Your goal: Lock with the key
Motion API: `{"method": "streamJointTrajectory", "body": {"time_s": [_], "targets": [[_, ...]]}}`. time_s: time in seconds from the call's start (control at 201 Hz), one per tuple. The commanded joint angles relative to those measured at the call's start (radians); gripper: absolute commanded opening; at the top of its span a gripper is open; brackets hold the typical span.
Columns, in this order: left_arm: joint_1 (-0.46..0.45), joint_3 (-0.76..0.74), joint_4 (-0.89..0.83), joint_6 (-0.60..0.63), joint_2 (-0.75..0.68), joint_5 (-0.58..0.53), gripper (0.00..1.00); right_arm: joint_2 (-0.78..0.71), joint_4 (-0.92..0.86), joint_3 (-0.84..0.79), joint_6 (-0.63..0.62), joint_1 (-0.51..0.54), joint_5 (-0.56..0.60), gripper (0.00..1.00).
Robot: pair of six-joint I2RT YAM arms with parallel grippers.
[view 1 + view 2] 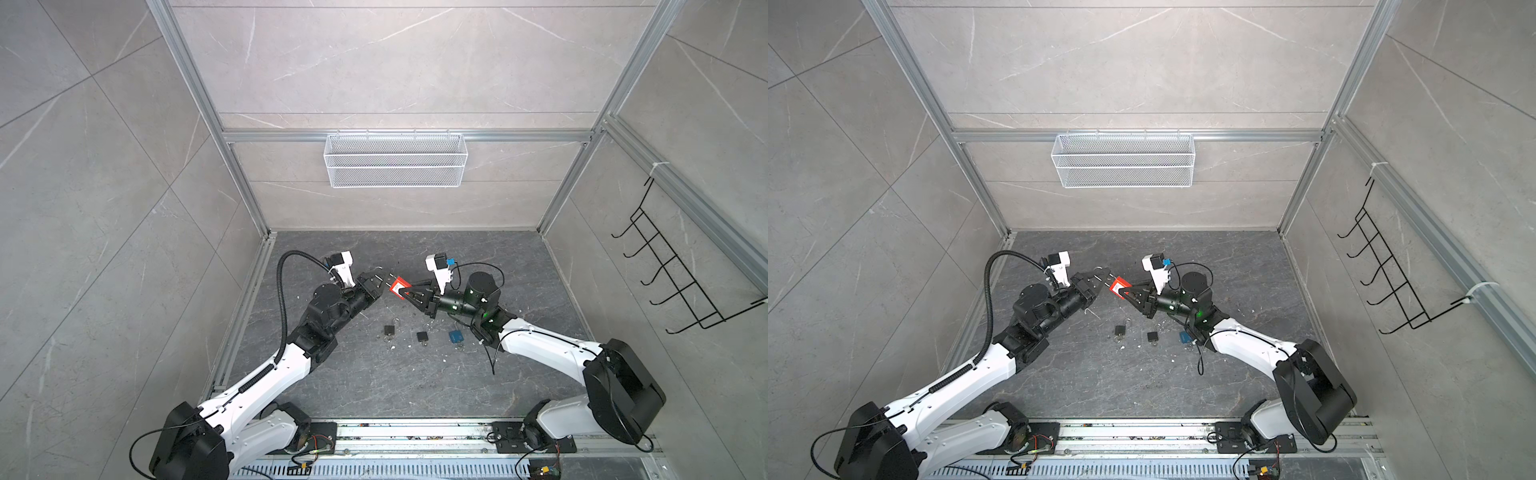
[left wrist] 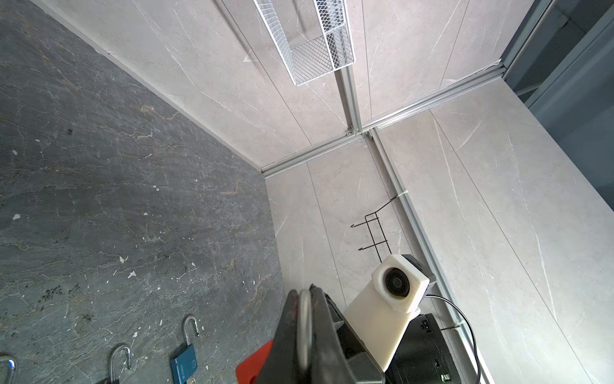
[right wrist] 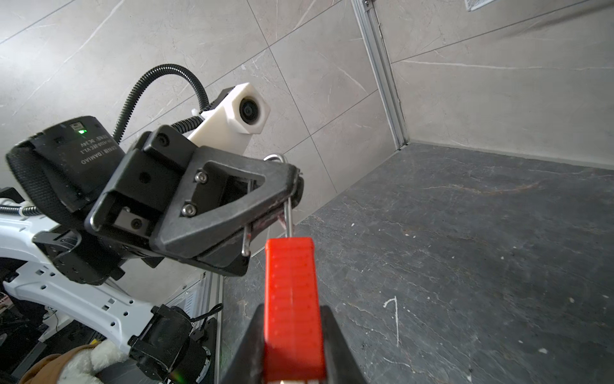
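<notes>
The red padlock [image 3: 292,299] is off the floor, hanging between my two pincers near the middle of the cell. In both top views it shows as a small red block [image 1: 398,286] [image 1: 1117,286] bridging the two arm tips.

In the right wrist view its steel shackle [image 3: 288,212] is open. One leg runs into the red body; the other ends free just beside the black finger. My left gripper [image 3: 292,186] is closed tight on that shackle, and the left wrist view shows the wire loop [image 2: 305,319] pinched between the two pads. My right gripper [image 3: 292,309] has the red body between its fingers, one finger lying against each broad face, so I read it as clamped on the body. The two pincers point at each other, the left gripper [image 1: 386,279] at the shackle end and the right gripper [image 1: 405,293] at the body end.

I count four padlocks in all. Besides the red one, three lie on the dark stone floor [image 1: 374,374] in a rough row nearer the arm bases:
- one black padlock [image 1: 390,330]
- a second black padlock [image 1: 422,336]
- one blue padlock [image 1: 455,336], close under my right arm

The left wrist view shows the blue one with its shackle raised open [image 2: 184,362].

Further out, one white mesh basket [image 1: 395,160] hangs on the back wall, and one black wire hook rack [image 1: 673,270] on the right wall.
</notes>
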Motion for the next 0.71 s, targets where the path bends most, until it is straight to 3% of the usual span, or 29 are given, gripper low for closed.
{"method": "streamJointTrajectory", "body": {"time_s": [0.0,0.055,0.134,0.353,0.702], "targets": [[0.044,0.021,0.018,0.15,-0.012,0.135,0.29,-0.007,-0.061,0.03,0.073,-0.002,0.028,0.0],[0.07,0.021,-0.027,0.194,-0.019,0.152,0.43,-0.013,-0.119,0.044,0.097,-0.004,0.005,0.0],[0.107,-0.002,-0.011,0.225,-0.026,0.198,0.46,-0.016,-0.209,0.072,0.121,-0.007,-0.055,0.0],[0.146,-0.042,0.092,0.235,-0.011,0.3,0.41,-0.05,-0.281,0.069,0.161,-0.007,-0.114,0.0],[0.145,-0.063,0.092,0.241,-0.008,0.319,0.3,-0.059,-0.244,0.035,0.179,-0.01,-0.117,0.0]]}}
